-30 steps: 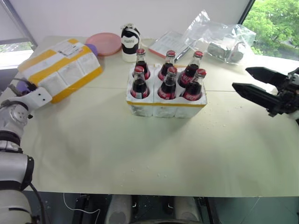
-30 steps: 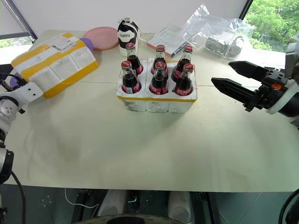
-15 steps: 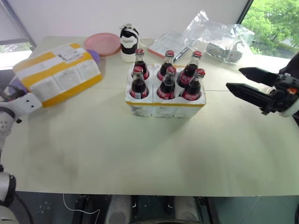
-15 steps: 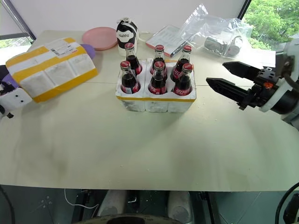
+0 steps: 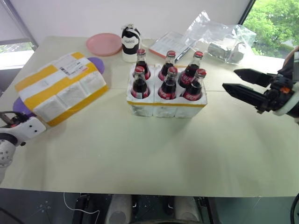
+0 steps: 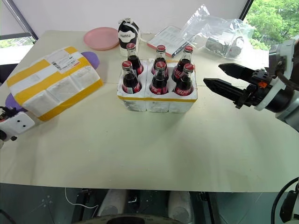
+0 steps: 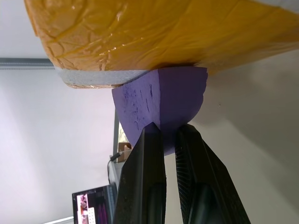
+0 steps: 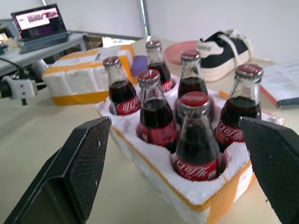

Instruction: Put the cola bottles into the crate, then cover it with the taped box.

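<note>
Several cola bottles (image 5: pixel 168 84) with red caps stand upright in the wells of the crate (image 5: pixel 166 108), a low white tray at mid-table. The taped box (image 5: pixel 60 88), white with wide yellow bands and a label, lies tilted at the left on a purple pad (image 7: pixel 161 100) that sticks out at both ends. My left gripper (image 7: pixel 166 130) is shut on the pad's near end, at the table's left edge. Right of the crate, my right gripper (image 5: pixel 230 79) hangs open and level above the table, pointing at the bottles, with nothing between its fingers (image 8: pixel 88 154).
Behind the crate stand a black-and-white shoe (image 5: pixel 130 42) and a pink plate (image 5: pixel 103 44). A booklet (image 5: pixel 168 43) and a clear plastic bag (image 5: pixel 224 39) lie at the back right. A laptop (image 8: pixel 39 23) sits on a desk beyond the table.
My left gripper has drawn back toward the near edge, and the purple pad with the taped box on it has slid along with it. The right gripper has barely shifted.
</note>
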Available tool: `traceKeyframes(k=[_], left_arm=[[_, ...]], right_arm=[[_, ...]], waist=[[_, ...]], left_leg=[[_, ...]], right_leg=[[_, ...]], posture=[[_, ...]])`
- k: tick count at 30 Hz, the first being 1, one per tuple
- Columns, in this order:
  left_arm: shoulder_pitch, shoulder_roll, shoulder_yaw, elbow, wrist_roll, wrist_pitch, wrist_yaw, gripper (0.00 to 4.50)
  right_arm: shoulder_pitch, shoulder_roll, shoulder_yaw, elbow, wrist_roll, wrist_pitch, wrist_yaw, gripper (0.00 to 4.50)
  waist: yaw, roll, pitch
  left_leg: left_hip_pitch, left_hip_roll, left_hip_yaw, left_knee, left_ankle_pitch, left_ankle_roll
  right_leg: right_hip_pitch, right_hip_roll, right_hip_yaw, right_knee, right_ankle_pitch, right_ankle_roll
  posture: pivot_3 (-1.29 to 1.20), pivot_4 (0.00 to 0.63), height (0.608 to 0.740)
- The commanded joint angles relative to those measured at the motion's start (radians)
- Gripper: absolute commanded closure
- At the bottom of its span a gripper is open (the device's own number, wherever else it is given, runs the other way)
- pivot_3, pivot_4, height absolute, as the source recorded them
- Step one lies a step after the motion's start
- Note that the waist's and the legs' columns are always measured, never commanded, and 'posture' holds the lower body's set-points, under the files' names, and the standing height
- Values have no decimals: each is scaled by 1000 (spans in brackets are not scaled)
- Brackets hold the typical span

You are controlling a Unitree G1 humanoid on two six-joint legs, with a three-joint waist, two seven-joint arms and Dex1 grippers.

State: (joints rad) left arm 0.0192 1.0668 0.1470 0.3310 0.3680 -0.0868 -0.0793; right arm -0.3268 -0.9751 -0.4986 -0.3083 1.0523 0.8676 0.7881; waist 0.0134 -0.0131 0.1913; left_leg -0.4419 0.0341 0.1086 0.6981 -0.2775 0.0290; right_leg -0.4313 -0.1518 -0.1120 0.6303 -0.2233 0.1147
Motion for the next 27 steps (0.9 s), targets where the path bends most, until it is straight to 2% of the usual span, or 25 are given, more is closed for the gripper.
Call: traceKeyframes(k=[1,3,8,15,27], left_arm=[[-23,0,16,-19,20,4,2,4039],[-36,-3,20,-15,20,2,1,3223],[-35,-6,24,-21,40,10,10,789],[-12,-23,12,-55,82,22,35,789],[-309,-65,-146,221,181,-36,83,789]], right_arm=[[13,-39,-28,-51,20,5,53,0],[24,-49,-33,-69,24,7,71,0],[53,-63,-49,-109,34,9,105,0],[47,-53,-45,-100,28,4,95,0],[41,-77,-50,-121,47,11,124,0]], waist=[[0,0,0],[-1,0,0],[-2,0,0],[-2,0,0],[-3,-1,0]], left_leg=[[0,0,0,0,0,0],[0,0,0,0,0,0],[0,0,0,0,0,0],[0,0,0,0,0,0],[0,0,1,0,0,0]], right_leg=[[0,0,0,0,0,0],[0,0,0,0,0,0],[0,0,0,0,0,0],[0,0,0,0,0,0],[0,1,0,0,0,0]], posture=[[0,150,740],[0,150,740],[0,150,740],[0,150,740],[0,150,740]])
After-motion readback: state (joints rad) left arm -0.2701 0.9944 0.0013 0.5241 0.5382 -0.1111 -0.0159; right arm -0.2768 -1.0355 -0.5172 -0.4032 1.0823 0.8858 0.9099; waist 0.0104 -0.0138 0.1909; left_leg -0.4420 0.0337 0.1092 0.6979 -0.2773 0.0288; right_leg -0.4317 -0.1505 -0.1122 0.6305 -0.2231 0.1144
